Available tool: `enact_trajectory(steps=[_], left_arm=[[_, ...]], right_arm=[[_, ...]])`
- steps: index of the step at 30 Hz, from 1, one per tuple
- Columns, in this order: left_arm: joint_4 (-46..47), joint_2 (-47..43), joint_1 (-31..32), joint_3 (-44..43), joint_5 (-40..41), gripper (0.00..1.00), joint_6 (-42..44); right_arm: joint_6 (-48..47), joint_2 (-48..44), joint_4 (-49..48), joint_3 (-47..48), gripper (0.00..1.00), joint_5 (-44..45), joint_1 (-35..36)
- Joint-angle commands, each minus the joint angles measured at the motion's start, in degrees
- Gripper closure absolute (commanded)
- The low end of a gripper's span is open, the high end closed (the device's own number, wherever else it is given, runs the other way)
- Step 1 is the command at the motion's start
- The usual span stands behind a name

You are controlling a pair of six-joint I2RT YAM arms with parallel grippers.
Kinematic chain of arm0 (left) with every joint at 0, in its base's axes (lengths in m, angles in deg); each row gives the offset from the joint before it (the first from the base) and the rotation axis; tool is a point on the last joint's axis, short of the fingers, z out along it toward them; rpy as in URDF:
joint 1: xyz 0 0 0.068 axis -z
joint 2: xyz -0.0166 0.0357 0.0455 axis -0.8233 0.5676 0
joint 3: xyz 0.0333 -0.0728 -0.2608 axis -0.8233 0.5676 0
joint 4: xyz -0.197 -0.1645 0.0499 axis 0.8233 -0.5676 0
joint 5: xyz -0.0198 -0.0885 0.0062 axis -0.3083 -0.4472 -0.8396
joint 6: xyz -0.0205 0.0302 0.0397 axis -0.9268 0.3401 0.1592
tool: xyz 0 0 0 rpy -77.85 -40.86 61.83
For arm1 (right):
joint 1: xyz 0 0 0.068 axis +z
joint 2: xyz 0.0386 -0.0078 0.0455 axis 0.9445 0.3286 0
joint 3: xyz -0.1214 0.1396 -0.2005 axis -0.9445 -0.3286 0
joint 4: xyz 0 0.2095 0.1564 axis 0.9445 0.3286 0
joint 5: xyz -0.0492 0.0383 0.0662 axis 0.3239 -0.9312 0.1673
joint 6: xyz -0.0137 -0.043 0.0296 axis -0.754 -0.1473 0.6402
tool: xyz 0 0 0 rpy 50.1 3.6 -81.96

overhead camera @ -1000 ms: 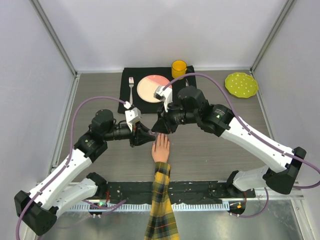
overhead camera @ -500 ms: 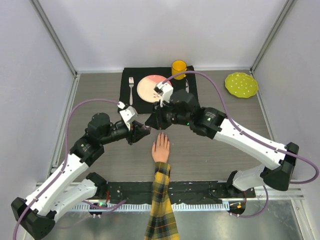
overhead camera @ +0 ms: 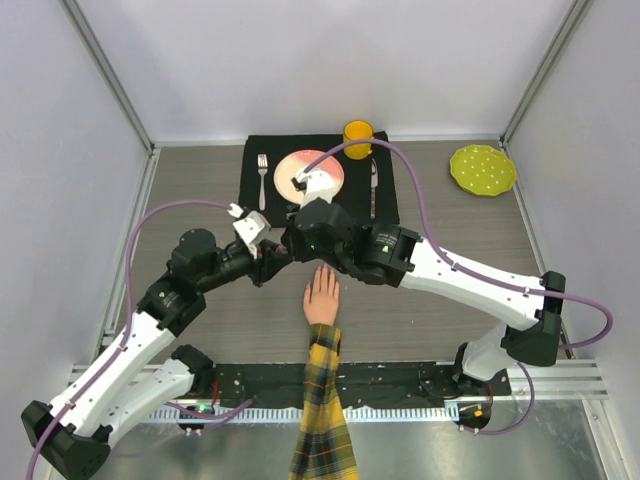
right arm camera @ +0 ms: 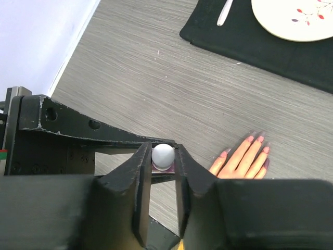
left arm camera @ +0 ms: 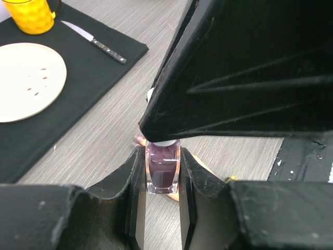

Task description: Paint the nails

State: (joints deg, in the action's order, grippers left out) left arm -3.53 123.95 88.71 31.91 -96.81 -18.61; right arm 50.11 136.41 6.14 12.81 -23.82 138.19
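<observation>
The pale mannequin hand [overhead camera: 322, 296] lies palm down at the table's near middle, its plaid sleeve [overhead camera: 322, 410] running toward me. Its nails [right arm camera: 258, 139] look mauve-pink in the right wrist view. Just left of the fingertips, my left gripper [overhead camera: 274, 263] is shut on the small purple polish bottle [left arm camera: 163, 170], holding it upright above the table. From above, my right gripper [right arm camera: 163, 152] comes down on the bottle's white cap [right arm camera: 163, 154], both fingers against its sides. In the left wrist view the right gripper's black body hides the cap.
A black mat [overhead camera: 255, 205] at the back holds a pink-and-cream plate [overhead camera: 322, 170], a fork [overhead camera: 263, 175] and a knife [overhead camera: 374, 185]. A yellow cup [overhead camera: 358, 137] stands on the mat's back right corner. A green dotted plate [overhead camera: 482, 169] sits at the back right.
My right arm has swung left and come over the bottle, its fingers now around the cap. The left gripper has drawn slightly left and back with the bottle.
</observation>
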Motion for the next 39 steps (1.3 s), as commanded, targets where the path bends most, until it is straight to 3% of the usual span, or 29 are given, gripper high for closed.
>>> enact_trajectory(steps=[1,3,6,10,15,20,25,32,37,39], left_arm=[[7.48,-0.79,0.63,-0.94,-1.99,1.0,0.01],[6.88,-0.18,0.63,-1.89,-3.03,1.0,0.0],[6.17,0.52,0.63,-2.43,-4.88,1.0,0.18],[6.35,0.7,0.63,-2.34,-6.02,1.0,-0.26],[10.73,0.88,0.63,-1.38,-18.49,1.0,-3.77],[11.0,3.42,0.63,-2.69,-27.99,1.0,-5.97],[11.0,3.95,0.63,-2.43,-29.93,1.0,-6.59],[11.0,4.13,0.63,-2.52,-29.76,1.0,-6.41],[10.3,4.92,0.63,-3.13,-29.76,1.0,-5.89],[10.21,4.83,0.63,-3.05,-29.41,1.0,-5.8]], right_arm=[[-5.14,-2.44,-1.28,0.63,0.62,-5.29,-1.28],[-8.47,-5.78,-2.32,-2.17,0.47,-6.17,-1.89],[-11.56,-11.14,-3.74,-6.3,0.34,-8.98,-3.82],[-15.16,-17.38,-4.7,-10.53,0.27,-19.85,-8.83],[-20.0,-20.29,-5.5,-13.35,0.26,-38.5,-15.25],[-25.71,-17.31,-4.27,-11.86,0.31,-52.83,-15.96],[-29.58,-15.02,-1.2,-9.13,0.43,-58.11,-15.87],[-31.26,-13.18,0.83,-7.73,0.57,-59.35,-15.96],[-31.26,-12.47,0.66,-7.37,0.59,-59.53,-16.05],[-31.26,-12.21,0.74,-6.85,0.63,-59.36,-15.96]])
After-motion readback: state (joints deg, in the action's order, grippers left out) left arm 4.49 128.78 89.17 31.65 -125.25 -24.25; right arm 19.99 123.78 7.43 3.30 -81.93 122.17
